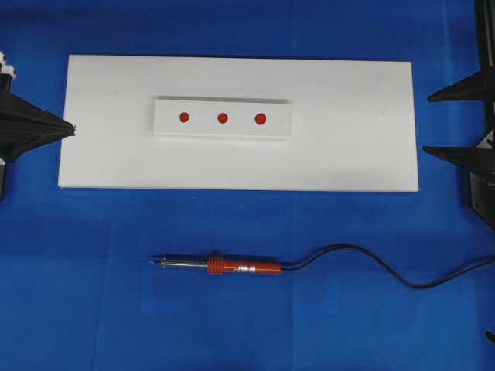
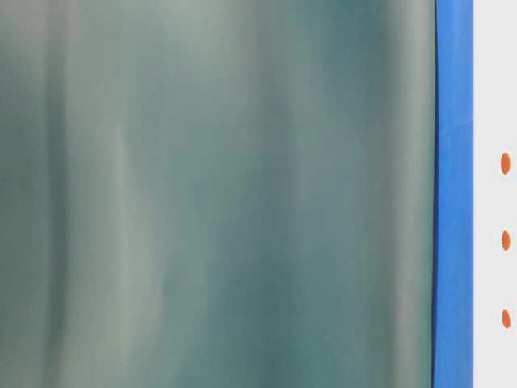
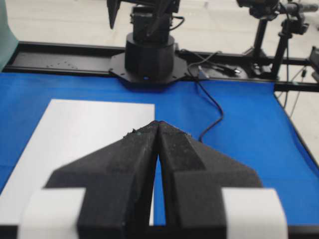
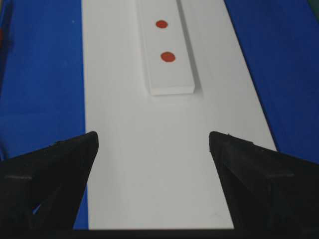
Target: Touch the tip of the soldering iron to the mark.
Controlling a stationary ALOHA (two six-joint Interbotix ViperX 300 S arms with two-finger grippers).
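While the slim soldering iron [image 1: 232, 267] with its red-orange handle, silver shaft and dark tip lies flat on the blue cloth [image 1: 93, 309] in the overhead view, neither arm is anywhere close to it. It sits below the big flat white board [image 1: 348, 147], tip pointing left, and its long black cord [image 1: 371, 263] snakes off to the right edge. On the board there's a smaller raised white strip [image 1: 223, 133] carrying three red dots [image 1: 223, 118] in a row. The left gripper [image 1: 69, 129] pokes in from the left with its tip right at the board's left edge, and the right gripper [image 1: 425, 124] shows as two separate black points at the right edge.

The table-level view is mostly a blurry grey-green surface [image 2: 218, 194]; only a sliver of blue cloth, white board and three dots shows at the far right.

The left wrist view has the left gripper's black foam fingers [image 3: 129, 164] pressed together at the tips with nothing between them, over the board's edge. The other arm's black base [image 3: 149, 57] stands at the far end of the cloth.

The right wrist view shows the right gripper's fingers [image 4: 55, 169] spread wide apart and empty, looking down the board at the strip's near end and two dots.
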